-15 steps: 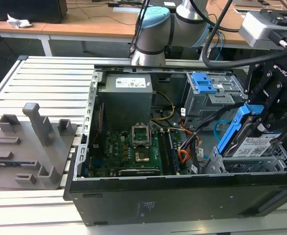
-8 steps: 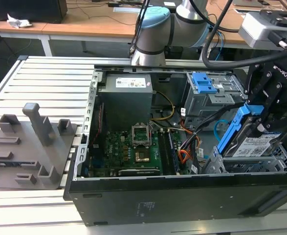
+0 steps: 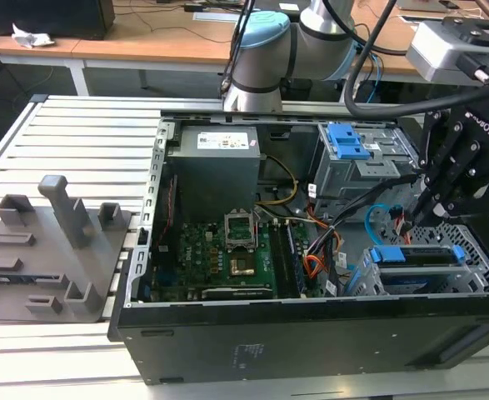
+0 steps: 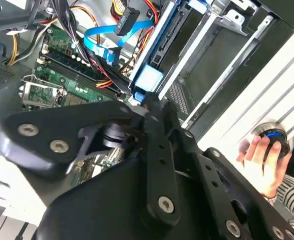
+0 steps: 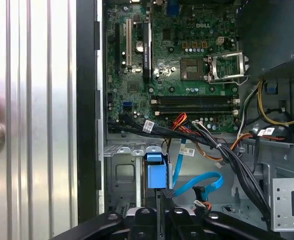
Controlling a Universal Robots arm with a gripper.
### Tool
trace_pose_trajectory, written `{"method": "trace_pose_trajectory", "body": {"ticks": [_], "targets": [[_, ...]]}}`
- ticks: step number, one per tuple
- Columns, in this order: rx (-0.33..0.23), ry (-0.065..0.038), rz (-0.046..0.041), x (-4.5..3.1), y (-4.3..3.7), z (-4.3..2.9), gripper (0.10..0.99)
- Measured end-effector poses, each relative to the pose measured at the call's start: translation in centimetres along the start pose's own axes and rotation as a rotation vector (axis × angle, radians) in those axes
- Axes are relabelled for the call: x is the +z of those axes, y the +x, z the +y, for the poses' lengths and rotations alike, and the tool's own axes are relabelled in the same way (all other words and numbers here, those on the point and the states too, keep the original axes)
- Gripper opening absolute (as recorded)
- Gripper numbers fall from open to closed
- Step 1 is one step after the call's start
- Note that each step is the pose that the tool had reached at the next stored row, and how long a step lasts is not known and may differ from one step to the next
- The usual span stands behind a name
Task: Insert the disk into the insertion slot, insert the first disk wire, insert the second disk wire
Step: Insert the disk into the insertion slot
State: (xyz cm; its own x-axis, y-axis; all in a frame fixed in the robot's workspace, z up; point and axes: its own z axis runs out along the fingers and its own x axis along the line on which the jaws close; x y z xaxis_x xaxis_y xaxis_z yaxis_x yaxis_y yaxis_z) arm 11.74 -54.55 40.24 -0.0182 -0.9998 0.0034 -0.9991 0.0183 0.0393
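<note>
**Disk in, wires in hand**

The blue-framed silver disk (image 3: pixel 416 255) is sitting in the low grey perforated slot (image 3: pixel 356 279). The end effector (image 5: pixel 161 200) is clenching what looks like a black wire plug (image 5: pixel 166 192) at its end. A light-blue ribbon cable (image 5: pixel 203 184) is lying loose nearby.

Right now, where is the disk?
The disk lies in the slot at the exterior view's right, inside the case, just below the gripper and nearer the camera than the tall cage.
</note>
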Motion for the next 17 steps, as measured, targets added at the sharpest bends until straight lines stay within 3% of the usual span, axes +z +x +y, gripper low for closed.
{"method": "trace_pose_trajectory", "body": {"ticks": [1,6,7,8,10,17], "targets": [[0.000,0.000,0.0000,0.00,0.00,0.00,0.114],[0.000,0.000,0.0000,0.03,0.00,0.00,0.106],[0.000,0.000,-0.0004,0.04,0.00,-0.18,0.106],[0.000,-0.001,0.0001,0.00,-0.08,-1.08,0.106],[0.000,-0.004,0.0002,0.51,-0.09,-1.56,0.106],[0.000,-0.004,0.0002,2.15,-0.10,-1.92,0.106]]}}
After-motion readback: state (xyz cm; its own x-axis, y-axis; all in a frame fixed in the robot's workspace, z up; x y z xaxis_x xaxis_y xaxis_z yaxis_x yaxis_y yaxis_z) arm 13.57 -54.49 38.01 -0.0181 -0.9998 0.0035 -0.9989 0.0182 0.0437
